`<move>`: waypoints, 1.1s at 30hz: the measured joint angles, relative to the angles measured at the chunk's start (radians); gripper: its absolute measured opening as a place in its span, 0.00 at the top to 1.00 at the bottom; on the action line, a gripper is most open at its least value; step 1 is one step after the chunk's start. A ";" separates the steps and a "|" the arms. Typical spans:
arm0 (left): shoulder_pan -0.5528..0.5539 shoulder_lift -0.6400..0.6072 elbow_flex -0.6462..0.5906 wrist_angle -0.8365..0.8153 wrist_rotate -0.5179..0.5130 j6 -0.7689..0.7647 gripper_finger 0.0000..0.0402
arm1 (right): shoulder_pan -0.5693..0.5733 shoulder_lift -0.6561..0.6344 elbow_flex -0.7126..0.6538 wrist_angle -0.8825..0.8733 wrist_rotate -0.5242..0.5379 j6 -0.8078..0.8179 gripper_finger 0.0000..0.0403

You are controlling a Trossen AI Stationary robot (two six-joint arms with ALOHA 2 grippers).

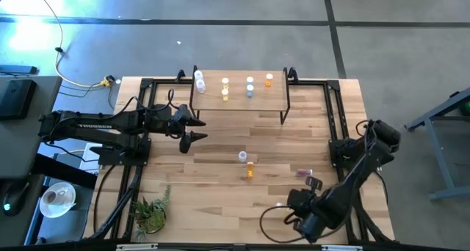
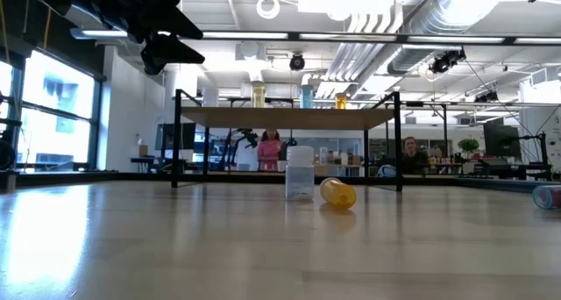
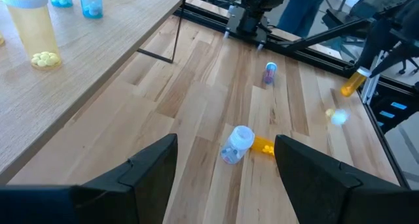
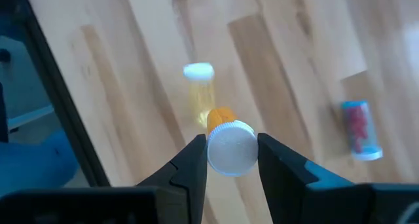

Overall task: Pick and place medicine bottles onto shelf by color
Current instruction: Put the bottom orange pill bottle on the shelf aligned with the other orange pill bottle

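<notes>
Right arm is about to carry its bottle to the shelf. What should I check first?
1. Grip: right gripper is shut on the amber bottle, near its cap: ok.
2. Left gripper is open and empty, but sits by the shelf's left end: ok, though watch it.
3. Landing spot: bare board on the shelf beside the orange bottle there: ok.
4. Route at table level: the clear bottle stands and the orange bottle lies toward the shelf: not ok unless lifted over.
5. Carry height against the shelf top: cannot tell.
</notes>
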 joint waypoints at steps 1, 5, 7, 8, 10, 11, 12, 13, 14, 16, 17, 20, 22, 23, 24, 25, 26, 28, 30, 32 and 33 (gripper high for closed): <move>0.000 0.000 0.000 0.000 0.000 0.000 0.39 | -0.010 0.000 0.012 -0.015 0.003 -0.010 0.73; 0.000 0.000 0.000 0.000 0.000 0.000 0.39 | -0.045 0.000 0.059 -0.087 0.029 -0.033 0.73; 0.000 0.000 0.000 0.000 0.000 0.000 0.39 | -0.062 0.000 0.084 -0.113 0.042 -0.055 0.73; 0.000 0.000 0.000 0.000 0.000 0.000 0.39 | -0.071 0.000 0.098 -0.126 0.052 -0.067 0.73; 0.000 0.000 0.000 0.000 0.000 0.000 0.39 | -0.092 0.000 0.123 -0.152 0.070 -0.092 0.73; 0.000 0.000 0.000 0.000 0.000 0.000 0.39 | -0.105 0.000 0.137 -0.165 0.077 -0.109 0.73; 0.000 0.000 0.000 0.000 0.000 0.000 0.39 | -0.119 0.000 0.151 -0.179 0.084 -0.121 0.73; 0.000 0.000 0.000 0.000 0.000 0.000 0.39 | -0.134 0.000 0.164 -0.195 0.088 -0.139 0.73; 0.000 0.000 0.000 0.000 0.000 0.000 0.39 | -0.151 0.000 0.178 -0.213 0.093 -0.156 0.73; 0.000 0.000 0.000 0.000 0.000 0.000 0.39 | -0.186 0.000 0.202 -0.245 0.105 -0.196 0.73; 0.000 0.000 0.000 0.000 0.000 0.000 0.39 | -0.206 0.000 0.217 -0.261 0.110 -0.219 0.73; 0.000 0.000 0.000 0.000 0.000 0.000 0.39 | -0.274 0.000 0.258 -0.294 0.114 -0.304 0.73; 0.000 0.000 0.000 0.000 0.000 0.000 0.39 | -0.324 0.000 0.287 -0.299 0.114 -0.376 0.73; 0.000 0.000 0.000 0.000 0.000 0.002 0.39 | -0.349 0.000 0.302 -0.301 0.115 -0.413 0.73; 0.000 0.000 0.000 0.000 0.001 0.008 0.39 | -0.374 0.000 0.318 -0.301 0.115 -0.455 0.73; 0.000 0.000 0.000 0.000 0.001 0.019 0.39 | -0.399 0.000 0.333 -0.301 0.115 -0.497 0.73; 0.000 0.000 0.000 0.000 0.001 0.028 0.39 | -0.423 0.000 0.348 -0.301 0.115 -0.537 0.73; 0.000 0.000 0.000 0.000 0.001 0.043 0.39 | -0.469 0.000 0.376 -0.301 0.119 -0.612 0.73; 0.000 0.000 0.000 0.000 0.001 0.045 0.39 | -0.511 0.000 0.406 -0.307 0.129 -0.682 0.73; 0.000 0.000 0.000 0.000 0.001 0.045 0.39 | -0.551 0.000 0.433 -0.309 0.143 -0.752 0.73; 0.000 0.000 0.000 0.000 0.001 0.045 0.39 | -0.569 0.000 0.445 -0.313 0.152 -0.784 0.73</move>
